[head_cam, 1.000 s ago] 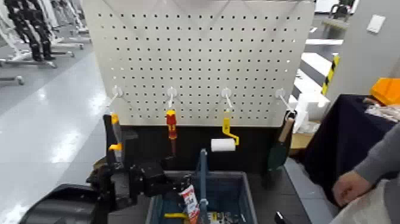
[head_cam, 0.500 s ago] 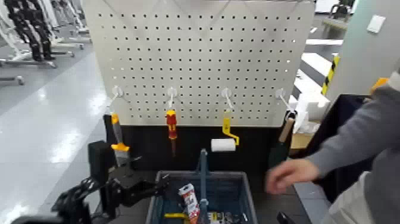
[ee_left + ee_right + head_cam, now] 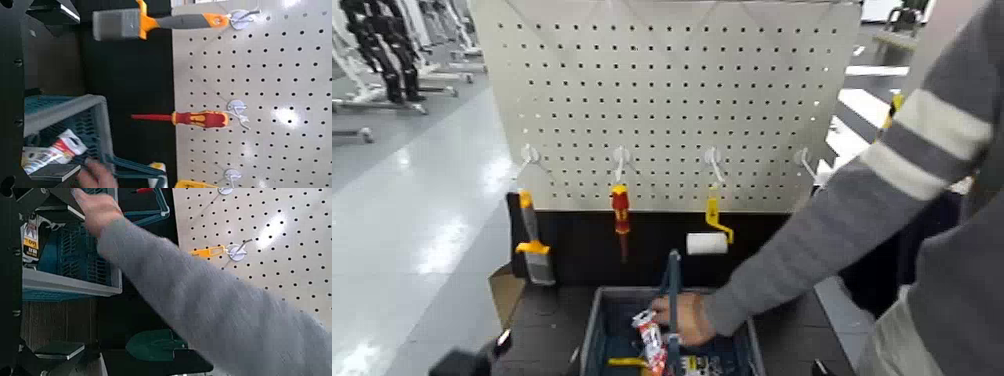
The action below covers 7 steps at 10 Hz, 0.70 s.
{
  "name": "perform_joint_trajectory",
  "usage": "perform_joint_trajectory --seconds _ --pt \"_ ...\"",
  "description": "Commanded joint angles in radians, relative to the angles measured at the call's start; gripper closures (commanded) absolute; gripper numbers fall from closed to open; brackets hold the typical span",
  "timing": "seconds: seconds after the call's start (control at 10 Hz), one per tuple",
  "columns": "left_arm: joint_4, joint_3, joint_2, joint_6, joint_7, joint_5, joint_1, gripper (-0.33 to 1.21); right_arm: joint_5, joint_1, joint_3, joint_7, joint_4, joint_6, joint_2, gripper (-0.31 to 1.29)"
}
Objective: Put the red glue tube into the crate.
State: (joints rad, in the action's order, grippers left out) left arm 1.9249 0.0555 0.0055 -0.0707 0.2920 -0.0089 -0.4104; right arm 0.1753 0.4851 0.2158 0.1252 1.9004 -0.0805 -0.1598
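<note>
Currently, the pegboard (image 3: 662, 100) is seen upright behind the bench (image 3: 552, 325); the view is crossed on the right by a person's grey sleeve (image 3: 812, 250). Crate (image 3: 593, 335) is set at the bench front, handle (image 3: 674, 300) up. Left gripper (image 3: 69, 92) is held low, beside the crate on its left, fingers wide, nothing gripped. Right gripper (image 3: 69, 276) is parked off the crate's right side, fingers apart, empty. Person's hand (image 3: 690, 318) is reached into the crate, by the handle. Red glue tube (image 3: 652, 345) is inside the crate, tilted, upper end close to the hand; contact can't be confirmed. Placement is judged done.

Risks: tube could be dragged or lifted back out if it's caught by the hand. Crate could be shifted if the handle is knocked by the forearm. A clash is possible if either arm is driven in while the person is in reach; both should be held off until the hand is cleared.

Vs the earlier frames: left gripper was at the tube over the crate, now it's been backed off to the lower left. Hand was outside the crate, now it's in. Trowel (image 3: 153, 345) has been hidden from the head view by the sleeve.
</note>
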Motion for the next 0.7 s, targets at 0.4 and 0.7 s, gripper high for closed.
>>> perform_joint_trajectory --seconds 0.4,0.7 --pt "-0.043 -0.017 -0.088 0.181 -0.126 0.01 -0.099 0.07 -0.066 0.052 -0.01 0.065 0.037 -0.019 0.0 0.14" --pt "-0.043 -0.028 -0.076 0.175 -0.136 0.018 -0.099 0.08 -0.119 0.07 -0.006 0.113 0.055 -0.019 0.011 0.14"
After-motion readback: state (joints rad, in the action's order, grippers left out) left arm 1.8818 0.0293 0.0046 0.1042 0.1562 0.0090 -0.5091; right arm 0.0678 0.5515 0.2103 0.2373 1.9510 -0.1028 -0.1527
